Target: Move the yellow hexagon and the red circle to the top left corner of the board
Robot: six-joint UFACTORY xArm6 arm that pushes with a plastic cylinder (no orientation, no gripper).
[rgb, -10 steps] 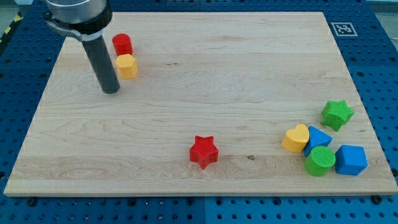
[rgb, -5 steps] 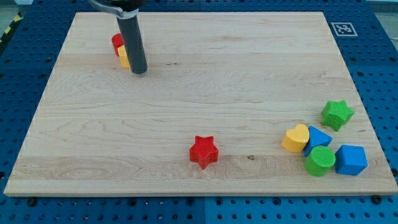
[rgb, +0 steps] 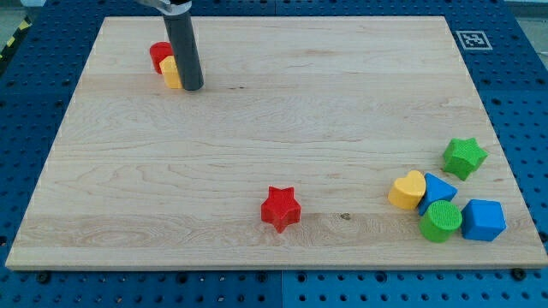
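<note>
The yellow hexagon (rgb: 170, 72) lies near the board's top left, touching the red circle (rgb: 159, 56) just above and to the left of it. My dark rod stands right against the hexagon's right side and hides part of it. My tip (rgb: 192, 86) rests on the board at the hexagon's lower right.
A red star (rgb: 281, 208) lies at the bottom middle. At the lower right sit a green star (rgb: 464, 157), a yellow heart (rgb: 408, 189), a blue block (rgb: 441, 187) behind it, a green circle (rgb: 441, 222) and a blue block (rgb: 484, 220). A marker tag (rgb: 473, 39) is at the top right corner.
My rod swung from the hexagon's lower left round to its right side. The hexagon and red circle have shifted slightly up and left. The other blocks have not moved.
</note>
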